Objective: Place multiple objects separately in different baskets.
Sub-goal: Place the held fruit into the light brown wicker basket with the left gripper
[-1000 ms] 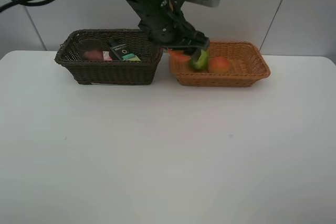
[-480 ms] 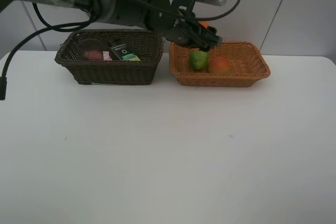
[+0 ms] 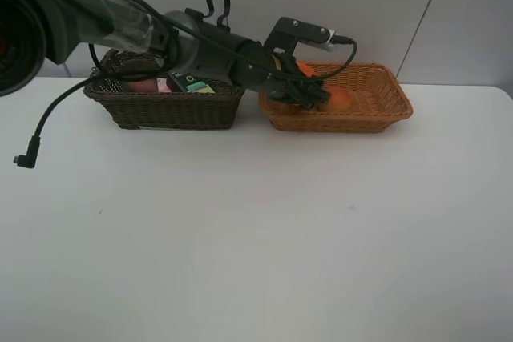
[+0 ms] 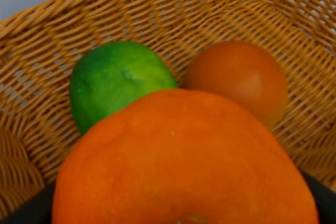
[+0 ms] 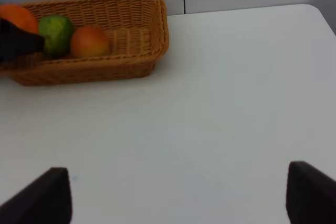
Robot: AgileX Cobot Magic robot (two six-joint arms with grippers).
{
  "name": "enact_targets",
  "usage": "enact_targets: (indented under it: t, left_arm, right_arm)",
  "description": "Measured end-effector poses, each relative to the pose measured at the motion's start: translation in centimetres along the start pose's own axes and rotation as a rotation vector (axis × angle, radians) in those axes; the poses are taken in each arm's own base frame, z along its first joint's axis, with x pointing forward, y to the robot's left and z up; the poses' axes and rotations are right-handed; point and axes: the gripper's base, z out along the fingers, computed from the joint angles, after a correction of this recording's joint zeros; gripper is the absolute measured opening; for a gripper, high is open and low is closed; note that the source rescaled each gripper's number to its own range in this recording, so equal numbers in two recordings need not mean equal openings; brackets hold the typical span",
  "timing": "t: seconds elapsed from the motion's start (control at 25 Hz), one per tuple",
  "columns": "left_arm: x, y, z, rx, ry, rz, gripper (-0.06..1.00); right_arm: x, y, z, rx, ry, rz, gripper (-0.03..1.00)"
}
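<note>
Left gripper point(image 3: 309, 90) jaws clamp orange point(image 4: 184, 161) inside tan basket point(image 3: 385, 110), beside green citrus point(image 4: 118, 80) and peach point(image 4: 241, 80). Right gripper point(image 5: 176, 195) jaws spread, empty (above bare tabletop point(image 5: 210, 119)).

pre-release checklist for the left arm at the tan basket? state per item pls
1. Orange in the left end effector: ok, it fills the left wrist view.
2. Left end effector inside the tan basket: ok, wicker walls all around.
3. Landing spot free: not ok, green citrus and peach lie directly beyond the orange.
4. Orange resting on the basket floor: cannot tell.
5. Right end effector out of the way: ok, open over bare table.
6. Dark basket undisturbed: ok, though the arm crosses above it.
</note>
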Motion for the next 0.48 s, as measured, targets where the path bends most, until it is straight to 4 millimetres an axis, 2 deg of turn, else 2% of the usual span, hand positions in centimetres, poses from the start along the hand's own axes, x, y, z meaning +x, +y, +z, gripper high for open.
enact_targets:
  t: [0.48]
  left_arm:
    - [0.15, 0.68, 0.18, -0.010, 0.001, -0.004, 0.92]
  right_arm:
    - [0.00, 0.00, 0.00, 0.000, 0.000, 0.000, 0.73]
